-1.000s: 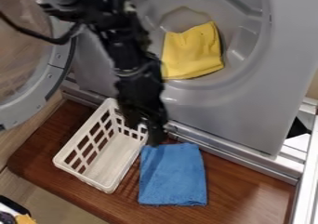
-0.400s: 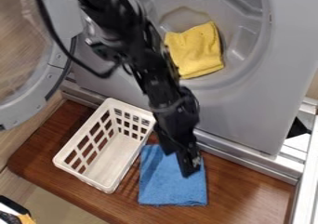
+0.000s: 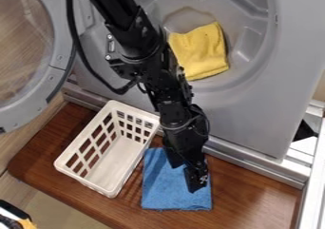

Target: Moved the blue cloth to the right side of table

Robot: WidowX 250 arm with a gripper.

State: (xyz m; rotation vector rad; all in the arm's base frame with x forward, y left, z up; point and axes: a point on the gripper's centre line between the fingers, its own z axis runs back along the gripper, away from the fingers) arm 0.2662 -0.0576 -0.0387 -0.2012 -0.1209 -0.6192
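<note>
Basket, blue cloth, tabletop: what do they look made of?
White basket: likely molded plastic, satin; smooth, open-grid walls.
Blue cloth: matte fabric, possibly microfiber or terry; slightly fuzzy surface, soft edges.
Tabletop: wood or wood-look laminate, can't tell which; brown with streaky grain, soft sheen toward the image's right.

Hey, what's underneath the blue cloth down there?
The blue cloth lies on the brown wooden surface, which shows along its lower and right edges. The wood directly beneath is covered, so I can't tell whether anything else is under there.
</note>
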